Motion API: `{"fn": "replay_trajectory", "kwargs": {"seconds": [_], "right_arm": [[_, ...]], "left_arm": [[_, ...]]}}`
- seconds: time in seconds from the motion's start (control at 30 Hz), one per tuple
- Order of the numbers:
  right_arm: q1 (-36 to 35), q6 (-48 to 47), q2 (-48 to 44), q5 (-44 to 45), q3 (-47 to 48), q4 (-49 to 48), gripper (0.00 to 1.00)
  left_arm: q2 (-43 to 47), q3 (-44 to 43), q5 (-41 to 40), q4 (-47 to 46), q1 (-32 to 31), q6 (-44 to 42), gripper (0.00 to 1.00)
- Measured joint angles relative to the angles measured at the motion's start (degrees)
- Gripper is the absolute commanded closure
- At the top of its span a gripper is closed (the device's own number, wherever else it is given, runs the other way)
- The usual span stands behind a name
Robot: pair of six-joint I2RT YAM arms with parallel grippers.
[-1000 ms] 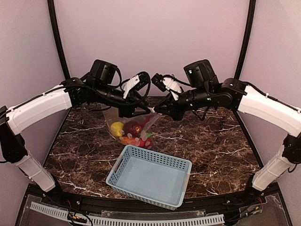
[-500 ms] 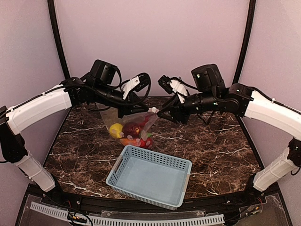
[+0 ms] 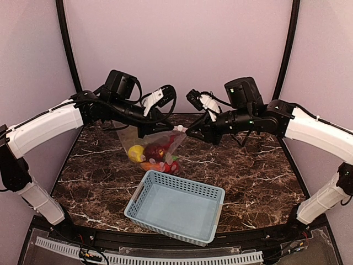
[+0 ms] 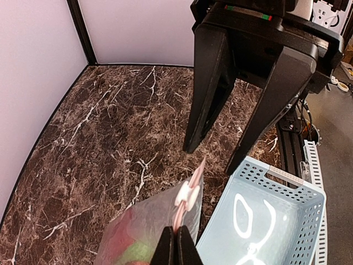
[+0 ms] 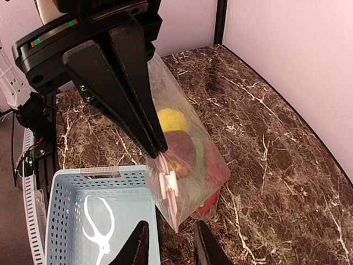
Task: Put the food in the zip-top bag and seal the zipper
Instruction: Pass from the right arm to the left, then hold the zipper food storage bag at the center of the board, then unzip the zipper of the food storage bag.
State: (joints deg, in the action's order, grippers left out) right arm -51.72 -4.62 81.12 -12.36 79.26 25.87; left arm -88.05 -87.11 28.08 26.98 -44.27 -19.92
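While the left gripper pinches the zipper with its jaws fully closed, we see the zip-top bag hanging from that grip over the far left-centre of the table, just behind the light blue basket. Whether its bottom touches the marble we cannot tell. The bag is clear plastic dotted with white, and it bulges with the food: a yellow piece, a dark red one beside it, orange and red lower down. We find the small white slider on the pinkish strip, just ahead of the left fingertips. The right gripper is parted, holding nothing, with the zipper's free end just ahead of the gap. The table is dark brown marble veined with white, enclosed by pale lilac walls and black corner posts.
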Motion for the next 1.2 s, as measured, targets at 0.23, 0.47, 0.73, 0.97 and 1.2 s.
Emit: {"fn": "replay_trajectory", "kwargs": {"seconds": [0.23, 0.47, 0.73, 0.97, 1.2], "right_arm": [[0.17, -0.11, 1.01, -1.09, 0.00, -0.24, 0.88], [0.42, -0.57, 1.62, -1.60, 0.00, -1.07, 1.00], [0.42, -0.61, 1.62, -1.84, 0.00, -1.51, 1.00], [0.42, -0.61, 1.62, -1.86, 0.00, -1.55, 1.00], [0.44, -0.61, 1.62, -1.86, 0.00, -1.55, 1.00]], "left_arm": [[0.00, 0.24, 0.04, -0.28, 0.00, 0.22, 0.99], [0.00, 0.33, 0.96, -0.50, 0.07, 0.98, 0.71], [-0.48, 0.24, 4.52, -2.08, 0.04, 2.80, 0.60], [-4.09, -1.03, 6.99, -2.95, 0.02, 3.58, 0.63], [-5.29, -1.36, 8.57, -3.96, 0.02, 4.31, 0.65]]}}
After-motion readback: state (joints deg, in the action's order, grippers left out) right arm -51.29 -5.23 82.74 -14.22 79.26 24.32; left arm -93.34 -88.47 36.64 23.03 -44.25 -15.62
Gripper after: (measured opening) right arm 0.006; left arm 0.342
